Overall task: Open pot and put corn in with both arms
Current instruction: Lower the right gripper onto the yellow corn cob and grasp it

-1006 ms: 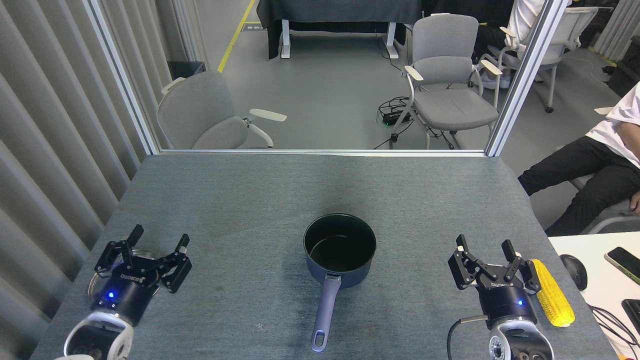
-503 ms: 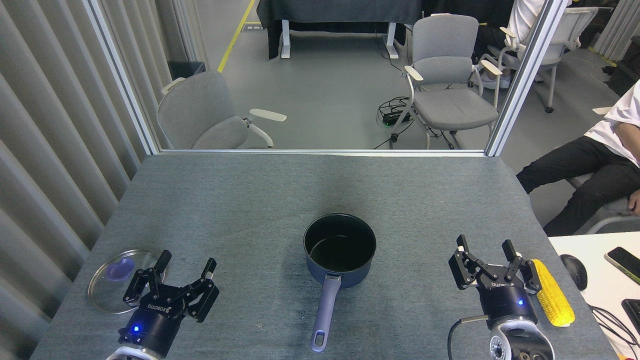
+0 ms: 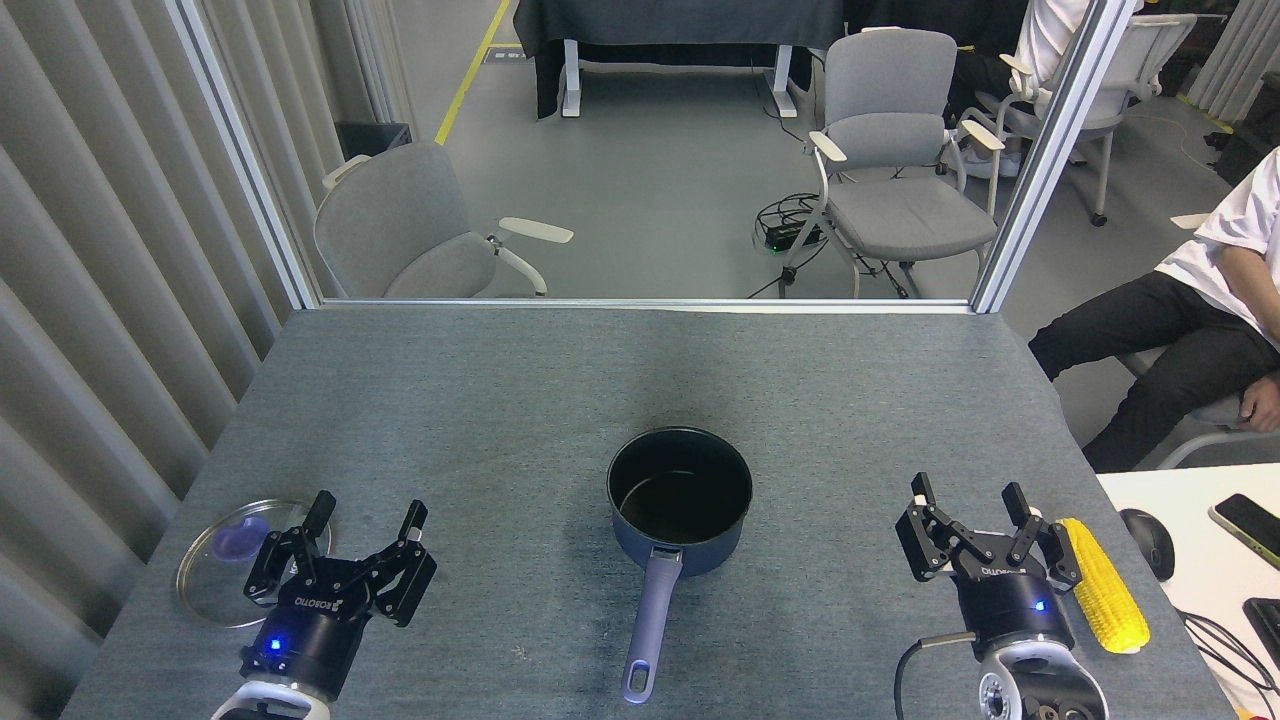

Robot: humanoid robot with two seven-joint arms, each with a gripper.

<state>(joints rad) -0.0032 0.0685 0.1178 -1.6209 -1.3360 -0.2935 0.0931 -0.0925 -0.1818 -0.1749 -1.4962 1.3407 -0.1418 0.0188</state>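
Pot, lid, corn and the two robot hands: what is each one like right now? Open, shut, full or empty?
Pot: uncovered, empty, upright on the table.
Lid: off the pot, lying flat on the table at the left.
Corn: lying on the table at the right, not held.
Left gripper: jaws open, holding nothing.
Right gripper: jaws open, empty, beside the corn.

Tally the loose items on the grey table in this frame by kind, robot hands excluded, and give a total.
Pot: 1
Glass lid: 1
Corn cob: 1
Total: 3
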